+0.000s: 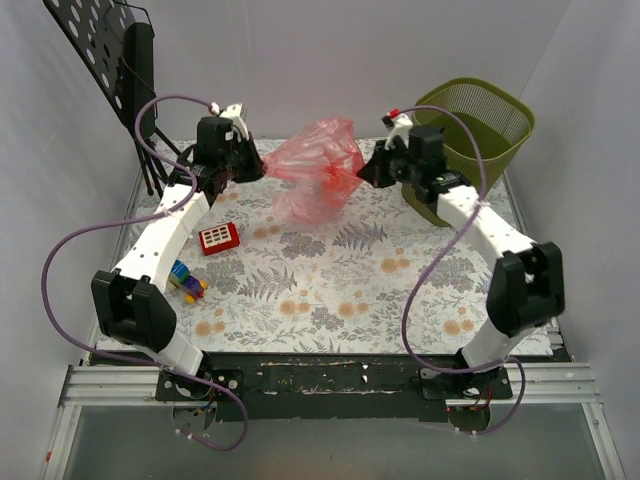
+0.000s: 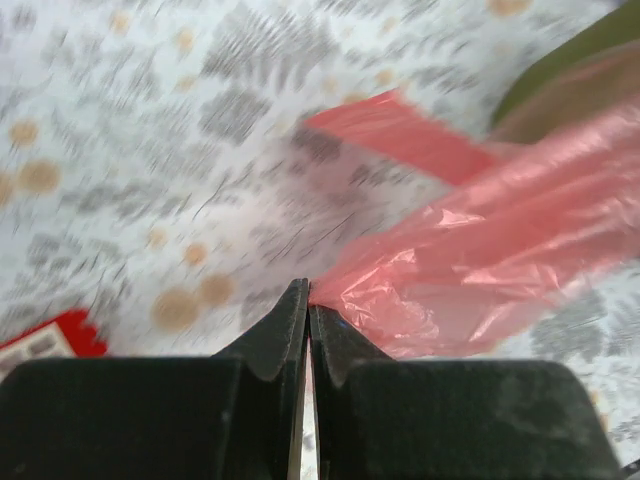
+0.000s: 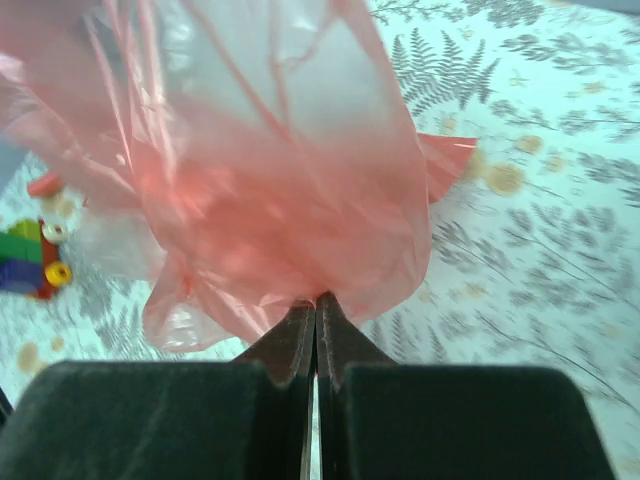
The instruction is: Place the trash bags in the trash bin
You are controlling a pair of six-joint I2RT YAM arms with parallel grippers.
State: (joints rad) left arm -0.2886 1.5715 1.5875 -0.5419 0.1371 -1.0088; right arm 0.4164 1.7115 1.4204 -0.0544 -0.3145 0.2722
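Top external: left jaws, right jaws both pinch one red bag (image 1: 318, 165); one bin (image 1: 480, 125).

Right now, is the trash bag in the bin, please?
Out: trash bag hangs between left gripper and right gripper, apart from the bin.

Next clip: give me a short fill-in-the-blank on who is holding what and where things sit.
1. The left gripper and the right gripper are both shut on the red ___.
2. The trash bin stands at the far corner on the ___ arm's side.
3. The red toy with white buttons lies flat on the table beside the ___ arm.
Missing words: trash bag; right; left.
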